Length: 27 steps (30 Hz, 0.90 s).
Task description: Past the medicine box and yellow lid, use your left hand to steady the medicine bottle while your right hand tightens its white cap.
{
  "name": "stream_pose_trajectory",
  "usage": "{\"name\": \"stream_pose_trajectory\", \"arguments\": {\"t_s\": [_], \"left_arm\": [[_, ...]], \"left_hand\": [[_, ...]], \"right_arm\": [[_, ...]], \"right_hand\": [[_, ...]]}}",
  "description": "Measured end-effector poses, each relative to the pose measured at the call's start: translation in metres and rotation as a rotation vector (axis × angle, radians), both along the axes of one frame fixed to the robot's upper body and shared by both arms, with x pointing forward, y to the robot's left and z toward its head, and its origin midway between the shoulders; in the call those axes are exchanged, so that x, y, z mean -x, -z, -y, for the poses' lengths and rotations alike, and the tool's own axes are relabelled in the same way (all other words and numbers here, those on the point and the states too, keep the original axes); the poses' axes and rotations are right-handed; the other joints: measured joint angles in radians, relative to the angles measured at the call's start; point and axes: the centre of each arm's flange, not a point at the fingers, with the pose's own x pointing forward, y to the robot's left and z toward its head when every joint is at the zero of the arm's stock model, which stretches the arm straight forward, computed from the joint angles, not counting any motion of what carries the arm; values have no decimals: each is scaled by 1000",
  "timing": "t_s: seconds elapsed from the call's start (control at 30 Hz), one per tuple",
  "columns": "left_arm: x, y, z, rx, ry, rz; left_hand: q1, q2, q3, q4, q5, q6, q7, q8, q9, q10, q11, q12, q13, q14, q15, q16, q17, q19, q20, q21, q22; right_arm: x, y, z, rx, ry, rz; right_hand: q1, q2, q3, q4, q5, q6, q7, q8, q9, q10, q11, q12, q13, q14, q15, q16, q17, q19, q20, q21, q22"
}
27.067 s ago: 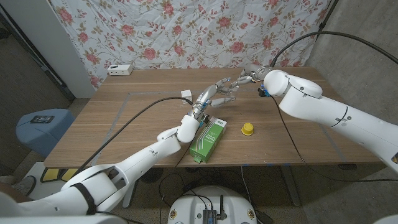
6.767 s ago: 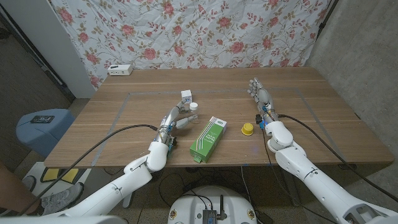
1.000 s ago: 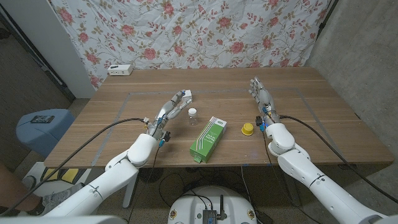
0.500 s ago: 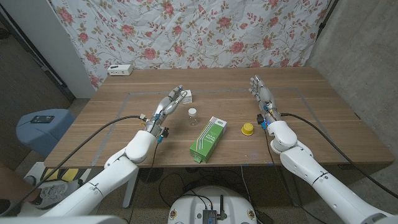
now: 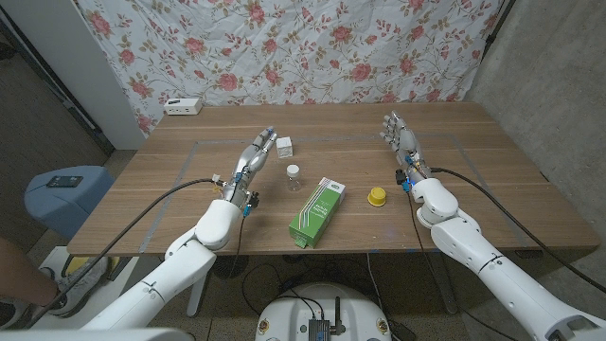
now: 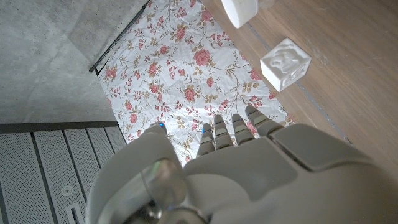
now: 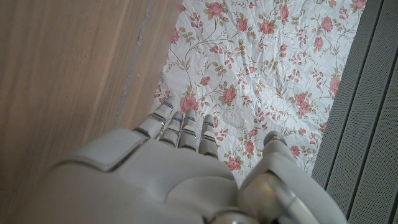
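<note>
The small clear medicine bottle (image 5: 294, 176) with its white cap stands upright on the wooden table (image 5: 189, 189), beyond the green medicine box (image 5: 316, 211). The yellow lid (image 5: 377, 196) lies to the right of the box. My left hand (image 5: 254, 156) is open, fingers stretched out, to the left of the bottle and apart from it. My right hand (image 5: 402, 142) is open, fingers straight, beyond the yellow lid and holding nothing. In the left wrist view my left hand (image 6: 249, 168) points toward the floral cloth. My right hand (image 7: 180, 174) reaches over bare wood.
A small white cube (image 5: 283, 145) sits just right of my left fingertips; the same cube (image 6: 285, 63) shows near the bottle. A white device (image 5: 183, 106) lies at the table's back left edge. A floral cloth (image 5: 312, 47) hangs behind the table.
My left hand has moved left and away from the bottle, uncovering the white cube. The right hand has shifted and turned. The bottle, box and lid stay put.
</note>
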Motion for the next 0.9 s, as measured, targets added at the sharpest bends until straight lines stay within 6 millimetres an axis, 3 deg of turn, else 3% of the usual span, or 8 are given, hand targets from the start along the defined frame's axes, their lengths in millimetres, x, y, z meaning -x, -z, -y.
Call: {"name": "stream_pose_trajectory", "arguments": {"t_s": [0.37,0.63,0.9], "left_arm": [[-14,5,1,80,22,-24],[-21,8,-2,141,30,-43],[-25,10,-9,176,11,-55]], "left_hand": [[-13,-2,7,7,0,5,5,0,0,5,5,0,0,0,0,0,0,0,0,0,-3],[-22,-1,11,11,0,9,9,0,0,5,5,0,0,0,0,0,-3,0,0,0,-3],[-32,-1,15,15,4,11,11,0,0,5,5,0,0,1,1,0,-3,5,-6,0,-3]], "right_arm": [[-5,-5,6,-5,-29,-16],[-14,-6,9,-18,-36,-32],[-21,-1,10,-40,-33,-41]], "right_hand": [[-8,0,-3,3,0,-67,-7,-4,0,-34,-6,-4,-2,-18,-1,0,3,-9,-2,0,0],[-11,3,2,7,0,-71,-3,-4,0,-57,-18,-8,-2,-21,-2,0,3,-16,2,0,0],[-17,9,2,7,8,-71,-3,1,-4,-53,-15,-8,-2,-21,-2,0,0,-16,2,0,0]]}}
